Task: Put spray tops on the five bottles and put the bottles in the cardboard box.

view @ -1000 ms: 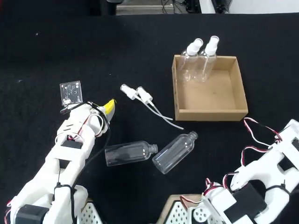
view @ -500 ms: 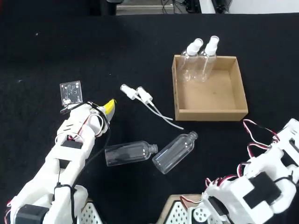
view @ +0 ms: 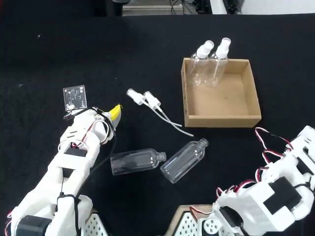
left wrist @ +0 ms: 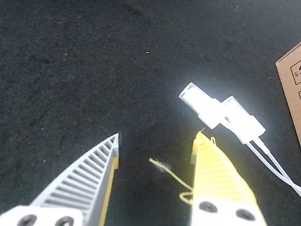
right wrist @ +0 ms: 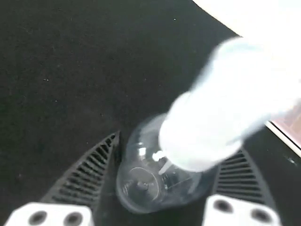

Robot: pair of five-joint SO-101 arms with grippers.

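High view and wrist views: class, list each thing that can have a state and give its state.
Cardboard box: open-topped.
Two boxed bottles: standing, capped.
Two uncapped bottles: lying down.
Two loose spray tops: lying unattached.
Left gripper: open, empty.
Right gripper: closing on a capped bottle.

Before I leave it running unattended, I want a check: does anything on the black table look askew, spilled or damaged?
A loose yellowish thread hangs off the left gripper's yellow finger. Two clear uncapped plastic bottles lie on their sides, merely waiting for tops. Nothing looks spilled or broken.
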